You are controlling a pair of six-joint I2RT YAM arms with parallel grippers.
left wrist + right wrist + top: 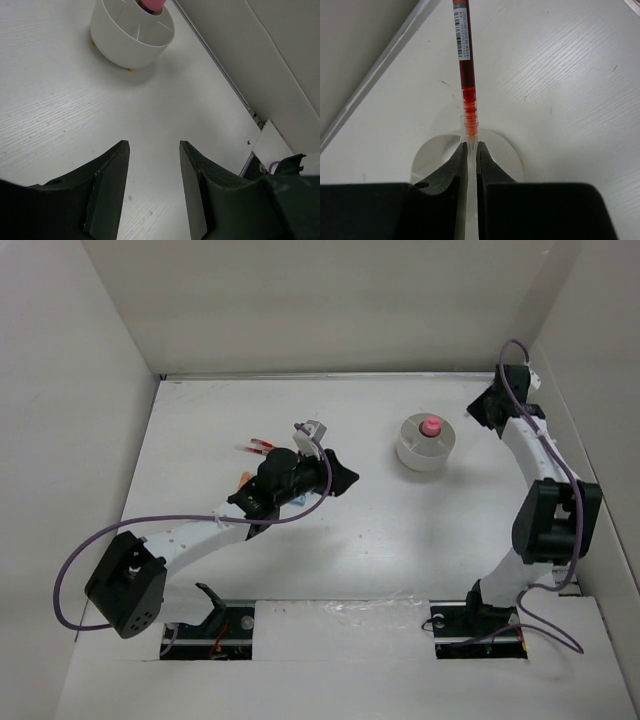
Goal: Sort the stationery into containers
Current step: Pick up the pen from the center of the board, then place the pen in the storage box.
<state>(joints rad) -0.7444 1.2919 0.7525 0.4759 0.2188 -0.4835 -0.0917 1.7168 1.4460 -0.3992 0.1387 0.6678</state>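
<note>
White walls box in a white table [400, 540], where the round tub [425, 452] sits at about 1 o'clock with a pink piece [430, 425] poking up from it. Out toward 2 o'clock, on a high-elbowed arm, the right pincer [470, 152] is clamped on a red pen [464, 60] by its clear end, likely to carry the barrel to a compartment. Mid-table, the left pincer [154, 145] hovers with jaws apart and empty (facing the tub), while other red pens [258, 448] lie at 10 o'clock.
</note>
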